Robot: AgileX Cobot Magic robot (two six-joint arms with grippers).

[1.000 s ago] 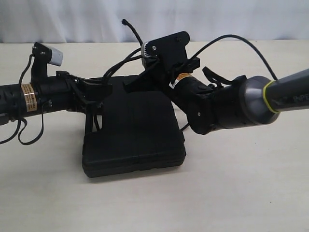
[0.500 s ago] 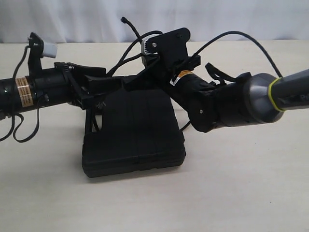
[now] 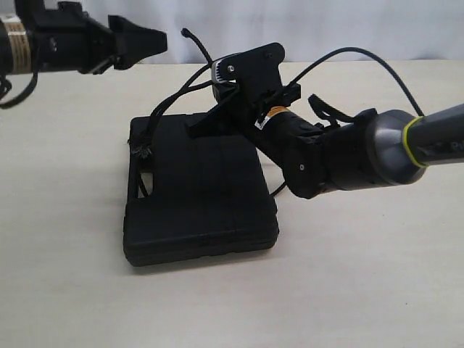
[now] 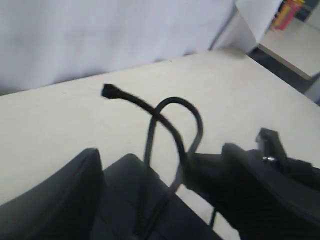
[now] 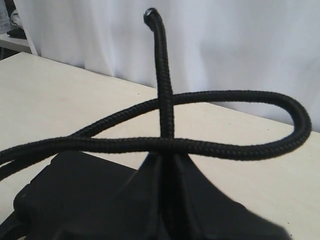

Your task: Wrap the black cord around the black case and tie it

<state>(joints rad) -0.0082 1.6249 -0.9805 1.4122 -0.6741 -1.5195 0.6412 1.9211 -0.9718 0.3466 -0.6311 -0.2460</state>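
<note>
A pale counter (image 3: 362, 290) fills the room, with a white curtain (image 3: 326, 29) hanging behind it. The black case (image 3: 203, 196) lies flat on the counter, near the middle. The black cord (image 3: 199, 48) is caught at the case's left side, by the handle slot, and runs up from there to the far edge. There the right pincer (image 3: 206, 119) is squeezed tight on it, just above the case. In the right wrist view the cord (image 5: 165, 145) makes a loop that crosses over itself, and one end pokes straight up out of the closed fingers. The left pincer (image 3: 145, 43) is up high and off to the left, well apart from the case, with its jaws wide and nothing in them. The knot does not look pulled tight yet. I think the loop could fall open if the right pincer lets go or slides along the cord. The free end is thin and stands in the air, so the left pincer could miss it. A hard tug could also drag the case along the counter.
</note>
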